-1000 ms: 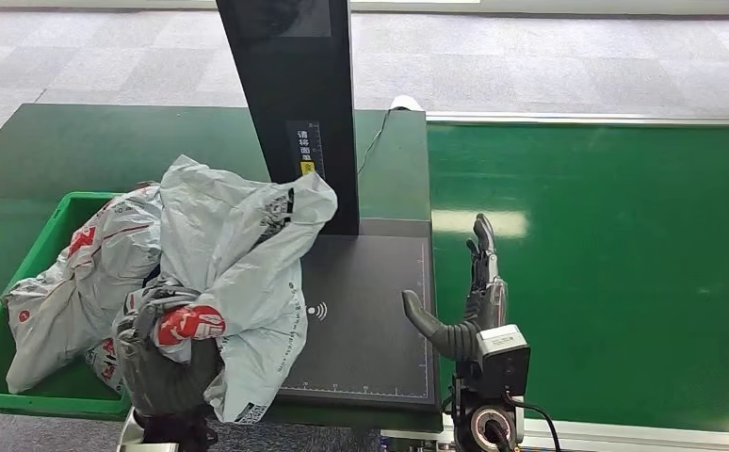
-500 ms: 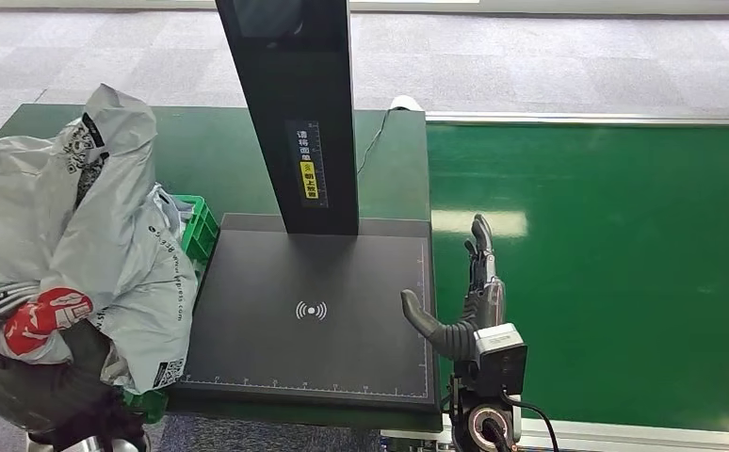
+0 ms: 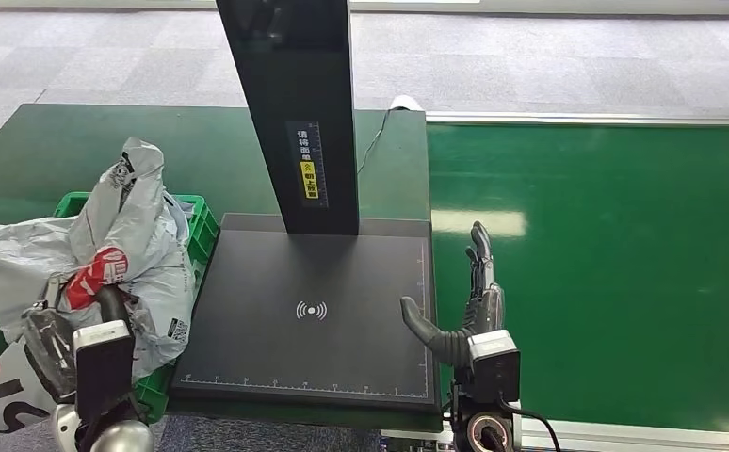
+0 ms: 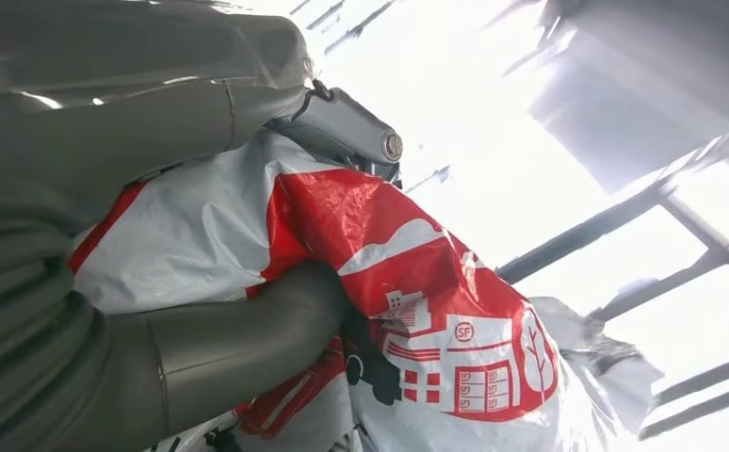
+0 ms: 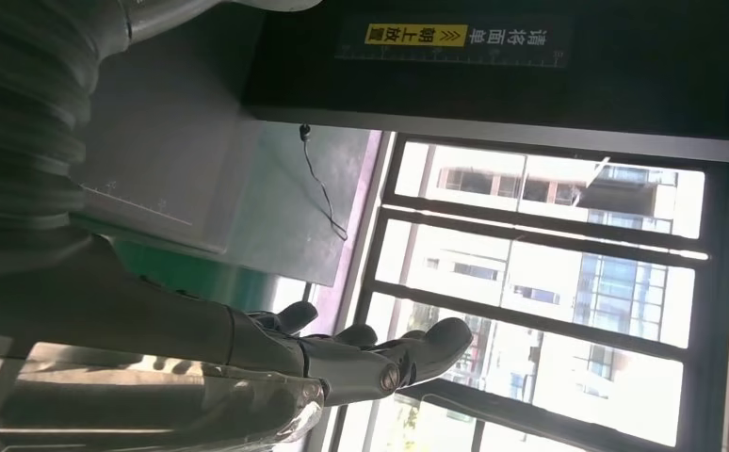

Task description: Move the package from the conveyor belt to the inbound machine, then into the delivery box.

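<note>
Left hand [image 3: 64, 325] has lowered the gripped grey courier bag [image 3: 116, 254] into the green delivery box [image 3: 196, 226]; right hand [image 3: 469, 301] empty, fingers straight; left wrist view shows its red print.

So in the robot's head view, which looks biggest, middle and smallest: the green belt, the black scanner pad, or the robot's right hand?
1. Green belt, the biggest.
2. Black scanner pad.
3. Right hand, the smallest, though it sits nearest the camera.

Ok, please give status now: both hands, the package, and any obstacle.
Left hand grips grey package over green delivery box. Right hand open, empty, beside scanner pad. Other packages in box; no obstacle seen.
</note>
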Motion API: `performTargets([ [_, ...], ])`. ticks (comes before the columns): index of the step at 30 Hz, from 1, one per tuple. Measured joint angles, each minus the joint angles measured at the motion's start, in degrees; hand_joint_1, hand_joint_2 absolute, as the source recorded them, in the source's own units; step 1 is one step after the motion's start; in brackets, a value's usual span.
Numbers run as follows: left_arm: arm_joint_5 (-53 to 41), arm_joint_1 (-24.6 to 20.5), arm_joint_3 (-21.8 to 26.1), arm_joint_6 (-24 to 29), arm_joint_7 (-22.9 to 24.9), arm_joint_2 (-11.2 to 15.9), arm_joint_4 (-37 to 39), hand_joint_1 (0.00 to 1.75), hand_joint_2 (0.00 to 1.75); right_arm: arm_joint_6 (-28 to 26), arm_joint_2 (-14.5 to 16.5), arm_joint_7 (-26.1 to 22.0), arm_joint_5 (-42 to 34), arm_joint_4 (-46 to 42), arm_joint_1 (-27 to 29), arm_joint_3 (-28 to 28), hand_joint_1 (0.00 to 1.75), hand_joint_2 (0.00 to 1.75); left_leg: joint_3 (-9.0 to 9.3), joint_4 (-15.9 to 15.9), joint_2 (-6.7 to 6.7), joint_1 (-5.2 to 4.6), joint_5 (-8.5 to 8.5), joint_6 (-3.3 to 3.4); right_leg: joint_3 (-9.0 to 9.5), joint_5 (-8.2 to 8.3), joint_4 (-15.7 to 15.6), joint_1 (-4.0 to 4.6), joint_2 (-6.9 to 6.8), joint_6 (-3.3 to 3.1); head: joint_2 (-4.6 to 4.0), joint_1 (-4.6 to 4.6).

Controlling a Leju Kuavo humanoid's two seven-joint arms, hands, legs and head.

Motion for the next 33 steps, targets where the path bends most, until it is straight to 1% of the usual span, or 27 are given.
performTargets([
  [3, 0.0, -1.2, 0.5, -2.2, 3.9, 0.7, 4.1, 1.75, 1.75, 0.5, 0.0, 0.3, 0.6, -0.4, 0.2, -0.1, 0.00, 1.75, 0.01, 0.0, 0.03, 0.00, 0.00, 0.00, 0.01, 0.00, 0.0, 0.00, 0.02, 0.00, 0.00, 0.01],
  [7, -0.1, -3.0, 1.9, -3.2, 6.8, 1.7, 8.8, 1.75, 1.75, 1.1, 0.0, 0.7, 1.1, -0.6, 0.4, -0.2, 0.00, 1.75, 0.02, 0.0, 0.03, 0.00, 0.00, 0.00, 0.02, 0.01, 0.0, 0.00, 0.02, 0.00, 0.00, -0.01],
  [13, -2.0, -5.7, 4.3, -1.7, 8.7, 3.2, 14.2, 1.75, 1.75, 1.8, 0.1, 1.0, 1.5, -0.6, 0.4, -0.2, 0.00, 1.75, 0.05, 0.0, 0.03, 0.00, 0.00, 0.00, 0.05, 0.01, 0.0, 0.00, 0.02, -0.01, 0.00, 0.00],
  [20, -7.9, -8.9, 8.8, 1.9, 11.5, 4.7, 20.5, 1.75, 1.75, 2.7, 0.1, 1.4, 1.5, -0.6, 0.4, 0.0, 0.00, 1.75, 0.16, 0.0, 0.07, 0.01, 0.01, -0.01, 0.13, 0.01, 0.0, 0.01, 0.05, -0.02, 0.00, 0.00],
  [23, -9.7, -9.8, 9.9, 2.2, 12.5, 4.9, 22.3, 1.75, 1.75, 2.9, 0.1, 1.5, 1.5, -0.6, 0.4, 0.2, 0.00, 1.75, 0.28, 0.0, 0.02, 0.01, -0.03, -0.01, 0.32, -0.03, 0.0, 0.01, 0.03, -0.07, 0.00, 0.01],
  [27, -10.2, -10.8, 11.0, 2.2, 12.7, 5.0, 23.9, 1.75, 1.75, 3.0, 0.1, 1.6, 1.5, -0.6, 0.4, 0.4, 0.00, 1.75, 0.55, -0.1, 0.05, 0.06, -0.16, 0.06, 0.54, -0.03, 0.0, 0.02, 0.07, -0.19, 0.00, 0.00],
  [30, -10.4, -11.3, 11.5, 2.2, 12.9, 5.1, 24.8, 1.75, 1.75, 3.0, 0.1, 1.6, 1.5, -0.6, 0.4, 0.4, 0.00, 1.75, 0.74, -0.3, 0.07, 0.08, -0.05, -0.01, 0.63, 0.05, 0.0, 0.03, 0.08, -0.31, 0.00, 0.00],
  [33, -12.2, -11.9, 11.8, 0.6, 14.6, 5.2, 25.9, 1.75, 1.75, 3.3, 0.1, 1.8, 1.5, -0.6, 0.3, 0.5, 0.00, 1.75, 0.91, -0.4, 0.00, 0.08, 0.10, -0.07, 0.75, 0.07, 0.0, 0.02, 0.04, -0.37, 0.00, 0.00],
])
